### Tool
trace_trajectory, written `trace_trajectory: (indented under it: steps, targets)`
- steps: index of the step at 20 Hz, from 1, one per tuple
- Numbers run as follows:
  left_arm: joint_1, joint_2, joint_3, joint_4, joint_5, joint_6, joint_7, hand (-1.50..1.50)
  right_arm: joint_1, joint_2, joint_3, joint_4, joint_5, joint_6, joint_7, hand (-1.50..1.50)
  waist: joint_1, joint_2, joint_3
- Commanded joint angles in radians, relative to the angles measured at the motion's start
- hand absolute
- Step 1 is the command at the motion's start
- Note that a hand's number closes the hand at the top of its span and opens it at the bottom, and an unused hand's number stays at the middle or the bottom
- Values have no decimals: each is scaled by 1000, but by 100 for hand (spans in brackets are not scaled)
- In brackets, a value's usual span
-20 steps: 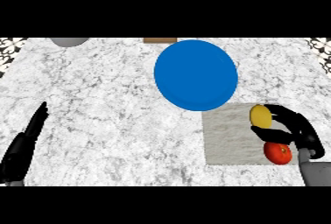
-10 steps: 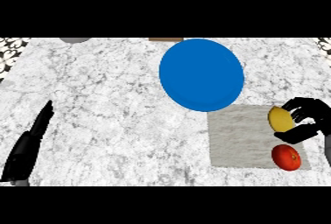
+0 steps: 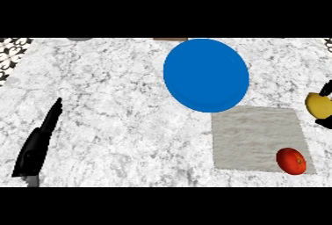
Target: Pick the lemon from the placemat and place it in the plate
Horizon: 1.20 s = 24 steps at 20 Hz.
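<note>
My right hand (image 3: 327,88) is at the far right edge of the view, mostly cut off. What shows is black fingers curled above & below the lemon (image 3: 318,104), so clamped on it. Lemon's off the placemat (image 3: 259,138) now, just right of its top corner, prob. lifted clear of the counter (image 3: 117,96), though I can't tell the height. My left hand (image 3: 37,143) rests at the left w/ fingers straight & together, holding nothing, well apart from everything.

Next bit as I judge it: carry the lemon left & away from me to the plate (image 3: 206,74), which sits just beyond the placemat's far edge.

What could go wrong:
- Hold is half out of view, so I can't check how much of the lemon my fingers wrap. It's round & smooth, and a quick swing could let it slip.
- Coming in low could clip the plate's near rim & shove it.
- Plate looks shallow, so letting go high or near the rim means the lemon rolls off.
- Tomato (image 3: 292,161) sits at the placemat's near right corner, away from my path, so low risk unless I dip.
</note>
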Motion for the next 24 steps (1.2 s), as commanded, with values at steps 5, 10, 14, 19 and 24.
trace_trajectory:
  steps: [5, 10, 14, 19, 24]
  targets:
    - [69, 1, 28, -1, -9, 18, -53, 0, -145, -35, -76, 118, 56, -214, -189, 150, -31, -14, -3]
    - [42, 21, 59, 10, 15, -4, -38, 0, -190, -35, -133, 19, -13, -231, -320, 150, -47, -20, -4]
    - [29, 7, 37, -15, -15, 13, 22, 0, -240, 9, -132, -77, -85, -112, -354, 150, -52, -22, -4]
    - [57, 9, 59, -34, 22, -22, 9, 0, -227, 96, -75, -318, -104, -37, -195, 150, -59, -25, -5]
    - [31, 2, 60, -11, -5, -8, 2, 0, -294, 183, -32, -393, -102, 19, -62, 150, -52, -21, -5]
